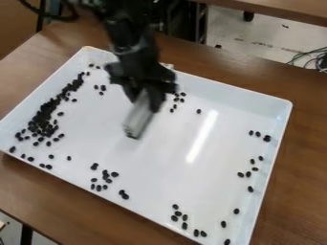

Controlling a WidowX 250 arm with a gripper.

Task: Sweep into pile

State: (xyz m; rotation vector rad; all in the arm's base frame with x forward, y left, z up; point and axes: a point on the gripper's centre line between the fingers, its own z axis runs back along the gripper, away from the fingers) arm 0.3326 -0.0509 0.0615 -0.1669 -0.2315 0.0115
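Most black beans (pixel 43 117) lie in a long, dense band at left in the tray (pixel 150 165); pile judged well advanced, not compact. Small clusters (pixel 105 174) sit ungathered near the front edge. Mid-tray: pincer (pixel 150 98) clamped on a pale tool (pixel 137 118). Right: scattered strays (pixel 248 174), unswept.

The tray (pixel 223 89) lies on the table (pixel 105 210), beneath the fingers (pixel 156 99) and their tool (pixel 136 119). Inside, beans (pixel 43 117) heap left of the fingers and scatter before, beside and well right of them.
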